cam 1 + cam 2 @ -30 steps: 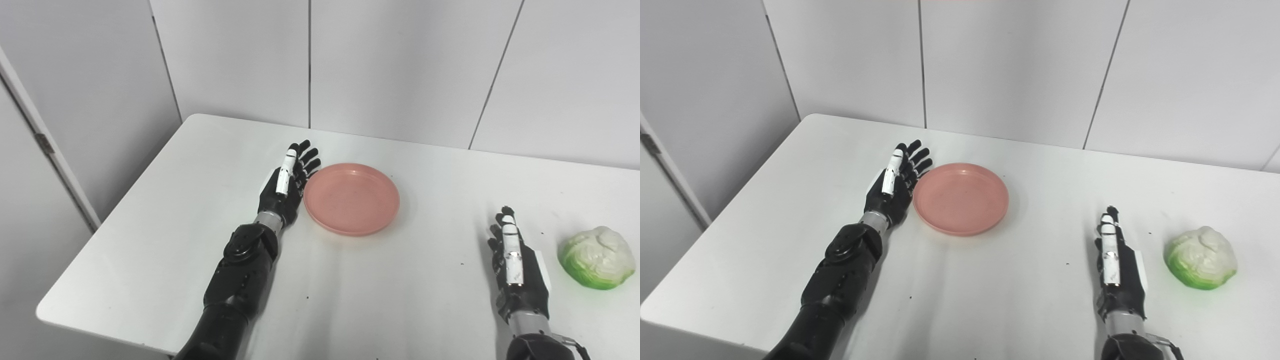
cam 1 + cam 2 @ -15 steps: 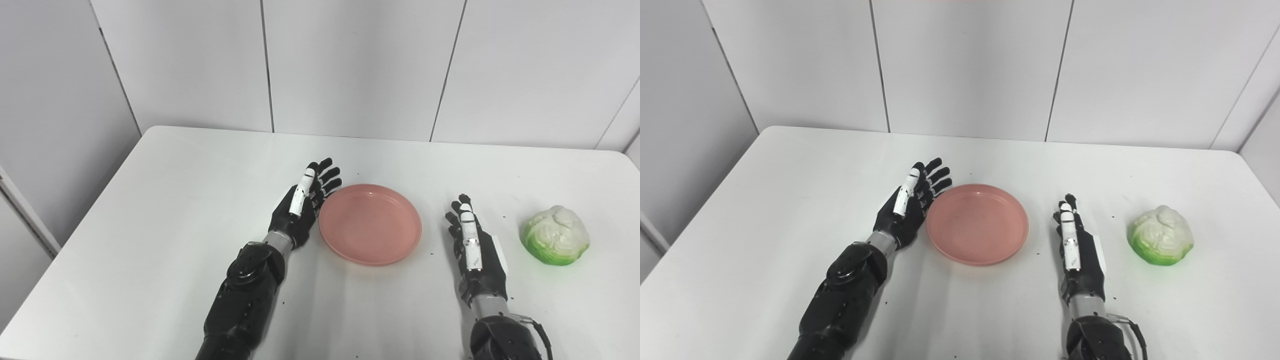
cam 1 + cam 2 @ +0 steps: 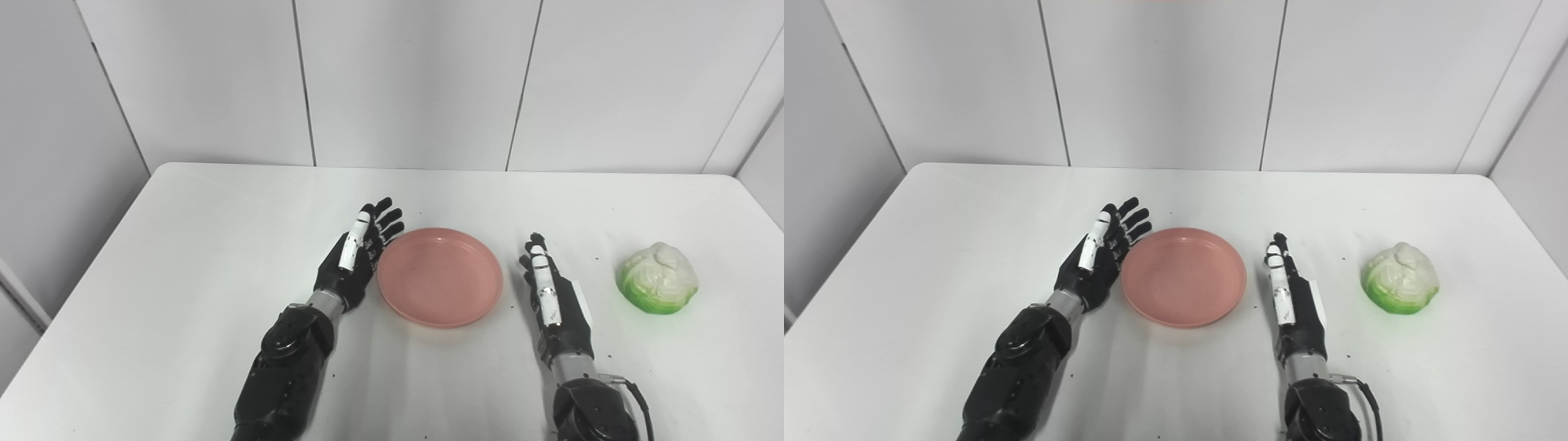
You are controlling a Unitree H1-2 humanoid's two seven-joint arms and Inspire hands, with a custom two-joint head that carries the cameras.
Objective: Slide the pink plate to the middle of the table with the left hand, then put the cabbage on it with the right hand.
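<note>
While the pink plate (image 3: 440, 276) lies mid-table, the left hand (image 3: 357, 260) rests just beside its left rim, fingers spread and empty. The right hand (image 3: 554, 300), also spread and empty, stands between plate and cabbage (image 3: 657, 278), nearer the plate.

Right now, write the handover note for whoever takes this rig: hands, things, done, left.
Left hand: open, at the pink plate's left rim; contact not clear.
Right hand: open, empty, between plate and cabbage, touching neither.
Plate sits near the middle of the table, empty. Cabbage rests at the right.
Done: the slide, as far as position shows.
Left: right hand picks up cabbage and sets it on the plate.
</note>
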